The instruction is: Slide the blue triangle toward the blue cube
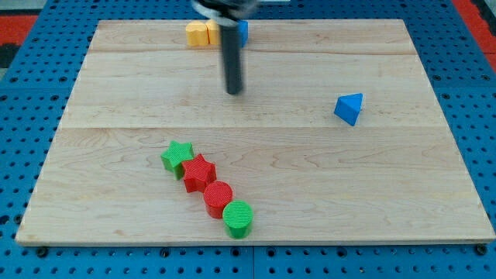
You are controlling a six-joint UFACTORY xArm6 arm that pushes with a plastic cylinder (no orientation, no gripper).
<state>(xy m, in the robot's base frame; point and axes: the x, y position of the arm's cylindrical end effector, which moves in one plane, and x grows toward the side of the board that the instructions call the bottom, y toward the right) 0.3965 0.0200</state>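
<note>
The blue triangle (349, 108) lies on the wooden board at the view's right, a little above mid-height. The blue cube (243, 32) sits at the view's top centre, mostly hidden behind my rod. My tip (233, 92) is moving over the board below the blue cube and well to the left of the blue triangle, touching no block. The rod looks blurred.
Two yellow blocks (201, 34) stand side by side just left of the blue cube. A diagonal row lies at the lower left: green star (177, 156), red star (199, 172), red cylinder (218, 197), green cylinder (239, 218). The board's edge (256, 242) runs along the bottom.
</note>
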